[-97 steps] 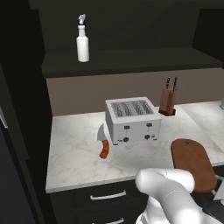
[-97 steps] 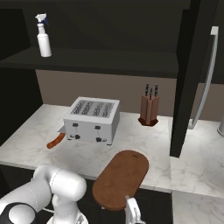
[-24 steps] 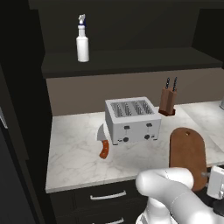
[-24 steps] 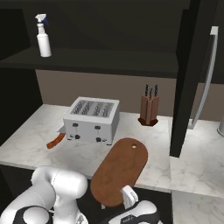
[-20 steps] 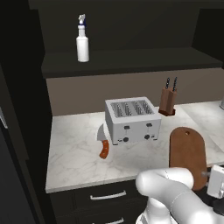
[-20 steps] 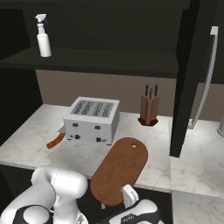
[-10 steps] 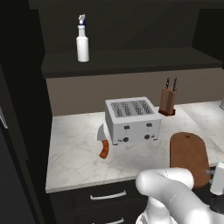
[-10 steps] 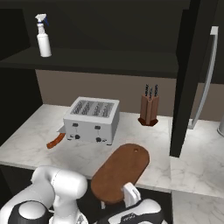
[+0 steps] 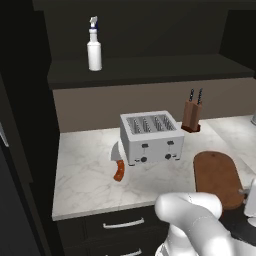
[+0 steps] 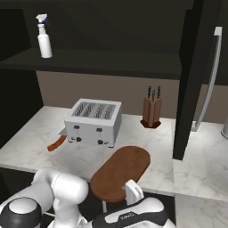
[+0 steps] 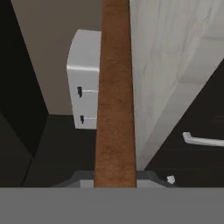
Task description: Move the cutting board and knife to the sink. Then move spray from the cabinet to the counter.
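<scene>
The gripper [image 11: 115, 177] was clamped on the cutting board [image 10: 121, 172] (knife [image 9: 118, 169] untouched), which next needed lifting toward the sink.

I see a matt wooden board [image 9: 217, 177], veined marble counter [image 9: 87, 175], brushed-metal toaster [image 9: 151, 136], white plastic spray [image 9: 94, 45].

marble counter [image 9: 85, 175] and cabinet shelf [image 9: 150, 67]
toaster [image 9: 151, 136] centre; knife [image 9: 118, 167] at 9 o'clock, knife block [image 9: 192, 115] at 2, cutting board [image 9: 217, 177] at 4; spray [image 9: 94, 46] on shelf.
</scene>
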